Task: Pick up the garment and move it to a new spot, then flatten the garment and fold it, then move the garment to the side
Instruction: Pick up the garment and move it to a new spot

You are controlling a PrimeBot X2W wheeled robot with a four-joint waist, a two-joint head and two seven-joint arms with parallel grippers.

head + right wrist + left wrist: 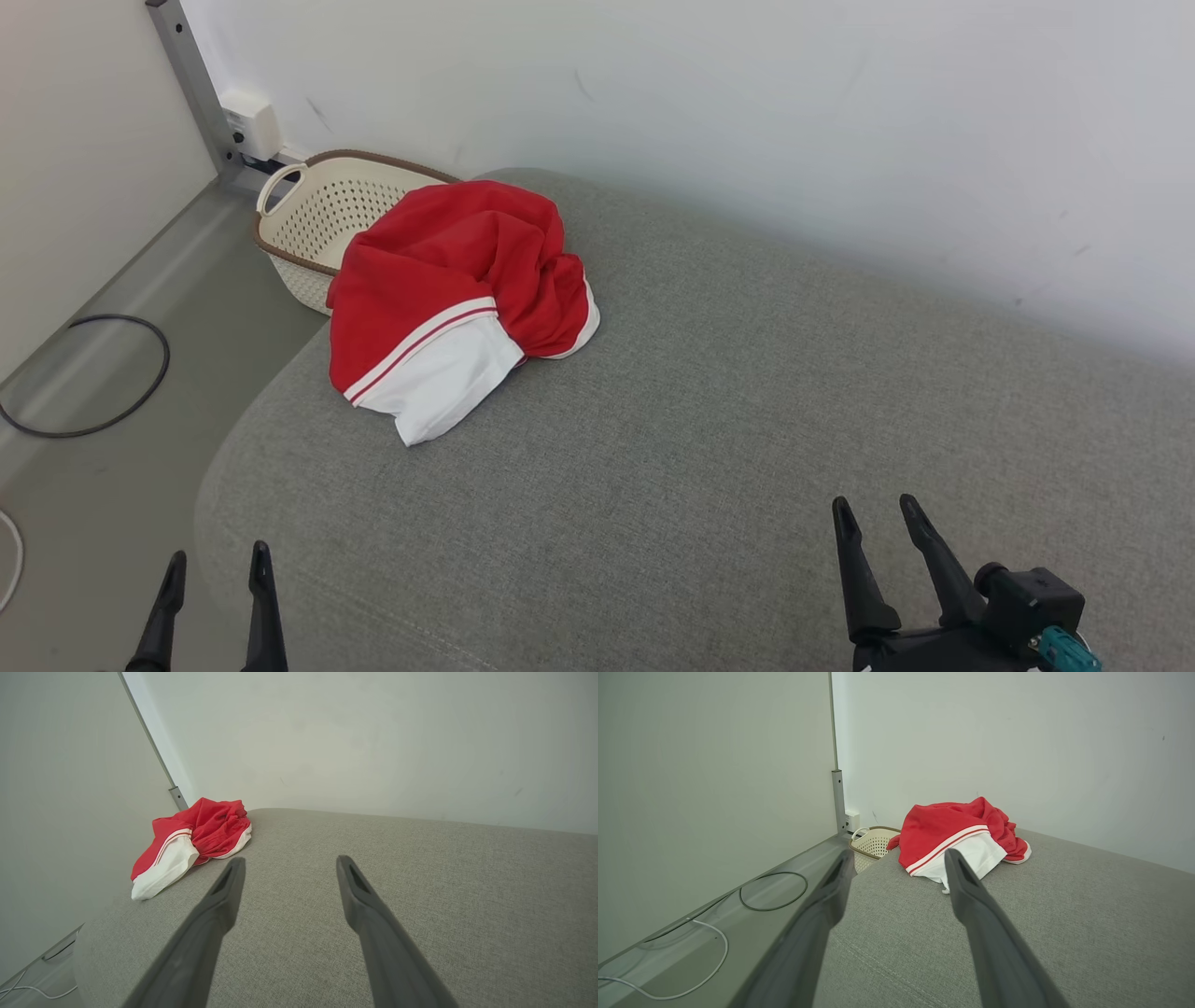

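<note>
A grey woven-fabric cushion (747,420) spreads out beneath a plain white wall, and the head view shows both pincers low at its near edge. The left gripper (218,553) stands released, its two dark fingers spread with nothing between them. So does the right gripper (877,504). The crumpled red garment with a white striped hem (448,289) is heaped at the cushion's far left corner. It lies ahead of the left pincer and slightly to that pincer's right, and ahead of the right pincer and far off to that pincer's left. The heap's long axis runs on a slant, with the white hem end toward the left pincer and the red bulk away toward the wall. Behind the heap sits a cream perforated plastic basket (317,219); whether cloth touches its rim I cannot tell.

In the left wrist view the garment (957,826) lies almost straight ahead between the open fingers, hem end nearest. One fingertip overlaps the hem by line of sight only.

In the right wrist view the garment (191,840) sits well off beyond that pincer's left finger, across bare cushion.

Judging from this, the left arm is nearer, and the first reach falls to it.
</note>
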